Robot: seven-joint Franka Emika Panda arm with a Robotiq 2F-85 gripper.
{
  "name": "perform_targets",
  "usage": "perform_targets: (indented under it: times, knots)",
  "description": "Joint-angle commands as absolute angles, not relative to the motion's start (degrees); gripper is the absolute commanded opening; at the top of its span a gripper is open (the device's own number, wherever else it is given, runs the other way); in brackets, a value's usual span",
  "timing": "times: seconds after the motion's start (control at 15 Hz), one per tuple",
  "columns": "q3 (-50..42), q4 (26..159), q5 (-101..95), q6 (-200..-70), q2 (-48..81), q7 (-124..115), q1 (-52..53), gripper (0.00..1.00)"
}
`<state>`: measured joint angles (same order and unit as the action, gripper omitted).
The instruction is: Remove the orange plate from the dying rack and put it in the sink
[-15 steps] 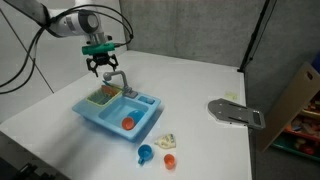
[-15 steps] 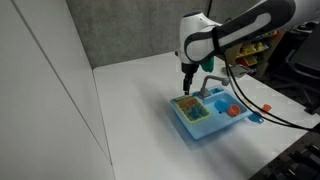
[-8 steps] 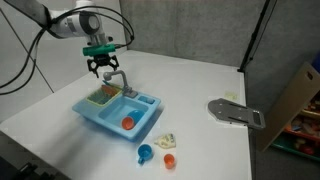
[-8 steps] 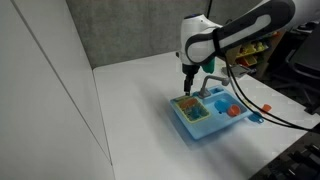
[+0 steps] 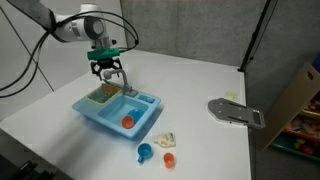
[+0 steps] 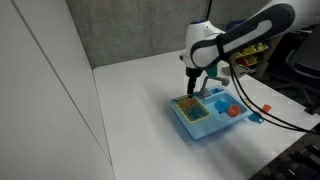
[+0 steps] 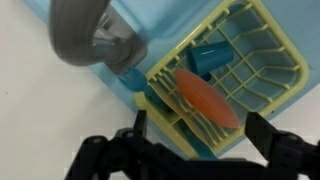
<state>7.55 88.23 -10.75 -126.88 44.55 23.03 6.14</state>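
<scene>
Orange plate (image 7: 205, 100), upright on edge in the yellow drying rack (image 7: 262, 45), sat directly below my gripper (image 7: 197, 135), whose jaws stood wide apart, and I judged its long rim slanted across the line between them.

White worktop (image 5: 200, 80), matte and evenly lit. A grey textured partition wall (image 5: 190, 25) runs along its far edge in both exterior views. A brown wooden shelf unit stands beyond one side edge. In an exterior view a plain white panel (image 6: 40, 90) rises along another edge, with a dark office chair (image 6: 303, 60) past the opposite corner.
</scene>
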Motion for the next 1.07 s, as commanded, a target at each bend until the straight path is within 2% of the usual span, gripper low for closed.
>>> perform_targets:
  times: [0.0, 0.87, 0.93, 1.0]
  knots:
    - [9.0, 92.1, -10.1, -128.8, 42.3, 26.3, 4.3, 1.00]
    - [9.9, 97.7, -11.0, -134.4, 41.4, 30.5, 3.8, 1.00]
    - [9.8, 97.7, -11.1, -134.5, 41.5, 30.3, 3.9, 0.99]
    - [9.8, 97.8, -11.1, -134.5, 41.4, 30.2, 4.0, 0.90]
